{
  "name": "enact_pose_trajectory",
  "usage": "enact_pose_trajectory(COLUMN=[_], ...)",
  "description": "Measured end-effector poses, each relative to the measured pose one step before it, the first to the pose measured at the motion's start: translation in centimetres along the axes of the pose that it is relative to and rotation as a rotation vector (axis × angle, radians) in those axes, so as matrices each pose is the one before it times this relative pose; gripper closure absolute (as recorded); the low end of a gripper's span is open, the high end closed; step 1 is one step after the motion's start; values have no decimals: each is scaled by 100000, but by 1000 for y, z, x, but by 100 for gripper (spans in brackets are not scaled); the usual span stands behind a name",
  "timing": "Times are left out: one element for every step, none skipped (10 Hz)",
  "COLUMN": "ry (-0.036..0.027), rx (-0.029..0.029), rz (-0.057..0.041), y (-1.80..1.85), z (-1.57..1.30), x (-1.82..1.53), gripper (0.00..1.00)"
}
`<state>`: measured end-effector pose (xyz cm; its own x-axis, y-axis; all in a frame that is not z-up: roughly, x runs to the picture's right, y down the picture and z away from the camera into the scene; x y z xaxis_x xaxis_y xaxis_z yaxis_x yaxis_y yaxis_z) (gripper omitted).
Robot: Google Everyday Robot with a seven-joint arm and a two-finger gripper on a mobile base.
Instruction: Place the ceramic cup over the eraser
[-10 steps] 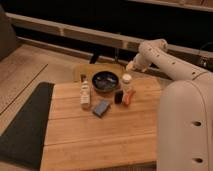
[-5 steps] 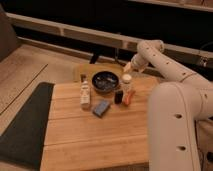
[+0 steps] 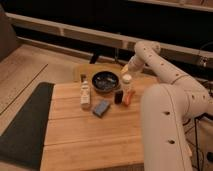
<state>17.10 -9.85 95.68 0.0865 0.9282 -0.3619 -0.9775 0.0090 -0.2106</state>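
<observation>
Gripper hangs at the far end of the wooden table with its jaws spread wide and nothing between them, as far as can be seen. Farthest to its left and nearer the camera stands the slim labelled bottle, and the flat blue block lies just past that, nearer the camera again; both are well apart from the gripper and off the line of the coming move. The dark bowl sits to the gripper's lower left, close by. The eraser, a small black block standing upright, is below the gripper and slightly left of it, on the camera side of the bowl. The ceramic cup stands directly beneath the gripper, very close to the fingers; whether they touch it cannot be told. The cup's long axis looks upright, so a straight descent should bring the jaws around it. From the cup, the eraser lies toward the camera and a little left, near but not touching, so the carry is probably short. The orange object stands just beside the eraser on its right and could be knocked. The white arm comes in from the right.
</observation>
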Motion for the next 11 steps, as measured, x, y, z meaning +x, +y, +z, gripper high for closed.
enact_pose_trajectory(ry=[885,1401,1704,1095,1227,2107,2071,1629,1939,1195,506], rx=[-359,-492,-548,-379,-362,-34,445,398,597,964,761], rz=[-535,-554,-276,-165,-410,-176,151,270,508,737,417], y=[159,188,177,145,139,-67,-242,-224,-363,-583,-407], z=[292,449,393,182,146,304,360,328,405,350,235], x=[-24,69,169,112,163,402,426,301,339,89,-13], gripper=[35,35,35,35,35,35,35,35,35,35,37])
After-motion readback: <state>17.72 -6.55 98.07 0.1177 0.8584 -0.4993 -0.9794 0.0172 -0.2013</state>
